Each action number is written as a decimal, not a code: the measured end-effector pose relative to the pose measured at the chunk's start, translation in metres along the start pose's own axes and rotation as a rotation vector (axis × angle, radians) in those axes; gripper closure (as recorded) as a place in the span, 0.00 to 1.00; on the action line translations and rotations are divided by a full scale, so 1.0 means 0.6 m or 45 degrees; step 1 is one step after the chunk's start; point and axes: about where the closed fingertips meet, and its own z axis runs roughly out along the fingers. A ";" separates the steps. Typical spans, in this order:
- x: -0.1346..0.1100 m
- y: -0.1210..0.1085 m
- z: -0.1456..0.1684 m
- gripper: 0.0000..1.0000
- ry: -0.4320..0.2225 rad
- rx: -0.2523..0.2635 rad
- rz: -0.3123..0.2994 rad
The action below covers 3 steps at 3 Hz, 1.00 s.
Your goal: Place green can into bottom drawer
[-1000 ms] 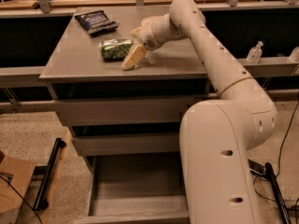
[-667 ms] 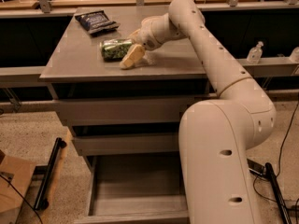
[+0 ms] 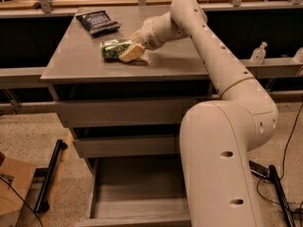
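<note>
Grasping stage — hand (image 3: 131,52) at green can (image 3: 111,49) on worktop (image 3: 180,60), grip state untellable — next, lift toward bottom drawer (image 3: 137,186) well below.

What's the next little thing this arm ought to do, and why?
Probably get a firm hold on the green can and lift it slightly. The gripper is at the can's right end, the can lies on its side on the cabinet top, and the bottom drawer stands open below.

My gripper (image 3: 127,52) at green can (image 3: 111,49) on surface (image 3: 175,63) hides can's right end. Bottom drawer (image 3: 132,183): front cut by lower edge, right side likely behind my arm (image 3: 222,141). Chip bag (image 3: 97,21) print blurred.
</note>
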 end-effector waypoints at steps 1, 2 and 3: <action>-0.054 0.011 -0.036 1.00 -0.041 -0.011 -0.054; -0.102 0.039 -0.103 1.00 -0.029 -0.023 -0.166; -0.126 0.086 -0.164 1.00 0.047 -0.021 -0.246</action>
